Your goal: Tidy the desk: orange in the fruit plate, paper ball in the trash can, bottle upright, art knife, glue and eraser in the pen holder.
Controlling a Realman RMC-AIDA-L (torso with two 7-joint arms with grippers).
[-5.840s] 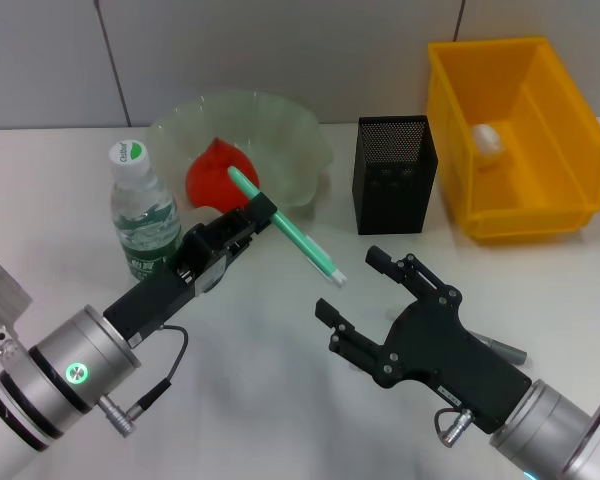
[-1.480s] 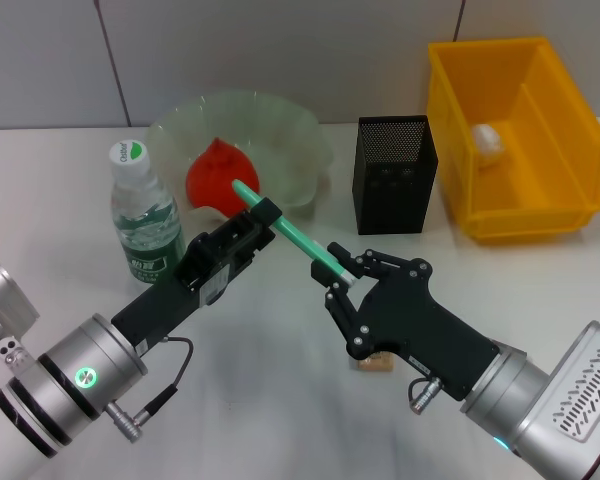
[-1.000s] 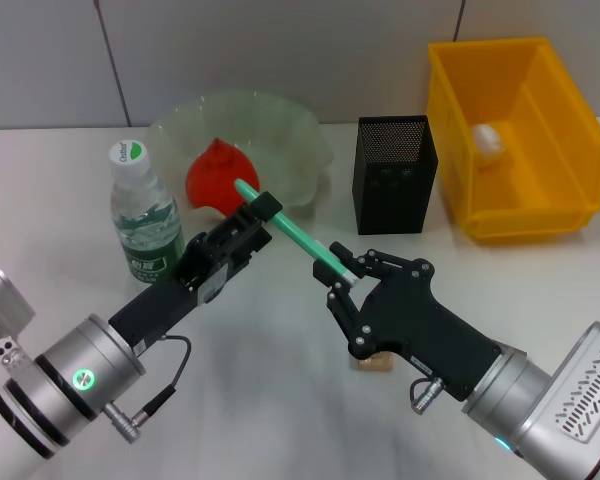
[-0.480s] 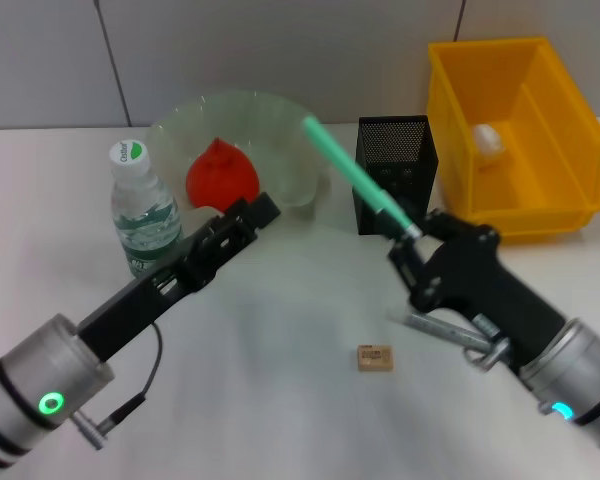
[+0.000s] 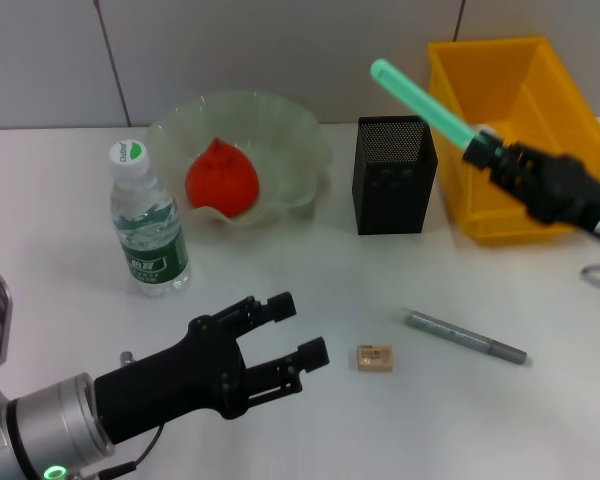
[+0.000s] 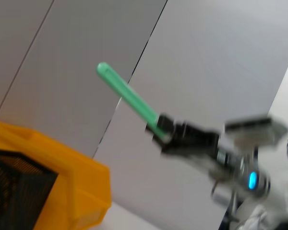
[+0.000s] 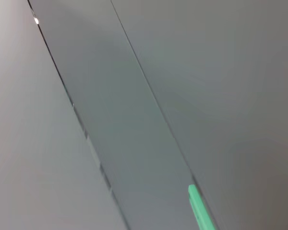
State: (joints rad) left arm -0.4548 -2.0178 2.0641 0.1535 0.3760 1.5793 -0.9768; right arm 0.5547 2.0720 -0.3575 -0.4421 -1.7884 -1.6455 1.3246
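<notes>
Now right end effector [image 5: 492,157] clamps green art knife [image 5: 420,103] above pen holder [image 5: 392,175]; left end effector [image 5: 290,330] open, empty.

Orange [image 5: 221,179]: in fruit plate [image 5: 290,130].
Bottle [image 5: 146,225]: upright, left of plate.
Eraser [image 5: 374,357]: flat on bench.
Pen holder [image 5: 393,176]: upright beside trash can [image 5: 550,215].

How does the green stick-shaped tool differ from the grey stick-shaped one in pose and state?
The green stick-shaped tool is held in the air by the right gripper, tilted; the grey stick-shaped tool lies flat on the white table, untouched. The green one is above the black mesh pen holder; the grey one lies beside the small tan eraser. Both are slender.
</notes>
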